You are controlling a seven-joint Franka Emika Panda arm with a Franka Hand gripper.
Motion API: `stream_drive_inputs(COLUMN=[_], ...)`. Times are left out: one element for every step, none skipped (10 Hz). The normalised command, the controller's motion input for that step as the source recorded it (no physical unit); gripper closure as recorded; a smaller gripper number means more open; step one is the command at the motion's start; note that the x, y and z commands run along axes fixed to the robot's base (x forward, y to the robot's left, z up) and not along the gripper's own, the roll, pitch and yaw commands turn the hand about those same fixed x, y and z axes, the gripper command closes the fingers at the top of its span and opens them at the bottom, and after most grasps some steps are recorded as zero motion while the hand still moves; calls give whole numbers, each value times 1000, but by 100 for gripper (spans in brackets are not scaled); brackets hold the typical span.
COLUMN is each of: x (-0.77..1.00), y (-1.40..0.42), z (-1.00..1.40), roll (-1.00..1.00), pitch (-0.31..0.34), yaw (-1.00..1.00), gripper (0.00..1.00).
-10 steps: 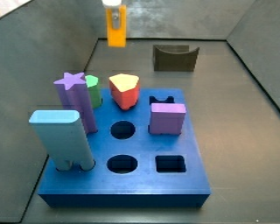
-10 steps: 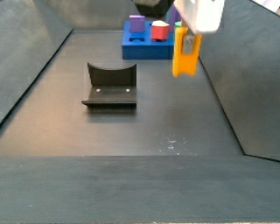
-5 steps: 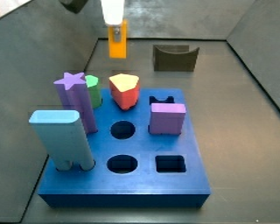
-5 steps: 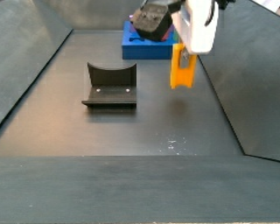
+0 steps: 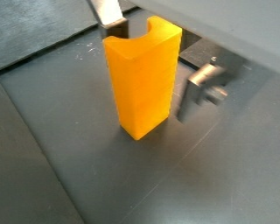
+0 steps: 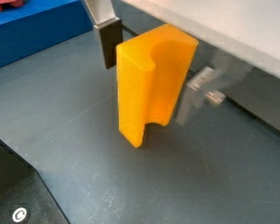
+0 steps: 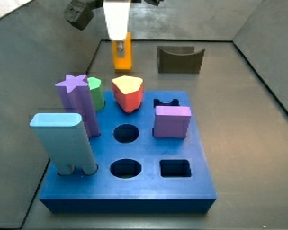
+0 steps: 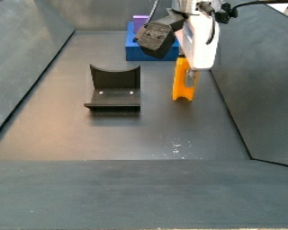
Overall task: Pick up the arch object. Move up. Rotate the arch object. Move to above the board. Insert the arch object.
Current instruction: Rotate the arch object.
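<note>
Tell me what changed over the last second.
The gripper came down with the yellow-orange arch block between its fingers, until the block's lower end is at or near the floor. The blue board with its pieces and the dark fixture stayed put.

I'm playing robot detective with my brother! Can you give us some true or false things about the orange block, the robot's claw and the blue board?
1. The gripper is at the top end of the arch object, which stands upright. True.
2. The arch object is already in a hole in the board. False: in a side view it is over the dark floor, apart from the board.
3. The star-topped purple block stands on the board. True.
4. The arch object is green. False: it is yellow-orange.
5. The fixture is on top of the board. False: it stands on the floor, beside the arch object.
</note>
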Motion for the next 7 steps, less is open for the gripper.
stream_drive_inputs(x=[0,-6,-18,-24,-23,-21,-20], y=[0,0,3,7,9,11,11], z=[1000,1000,1000,1000,897,723,589], roll=[0,0,5,15,24,36,45], pitch=[0,9,20,28,33,35,38], yaw=[0,0,-2,-5,-8,-10,-11], gripper=[0,0,0,0,0,0,0])
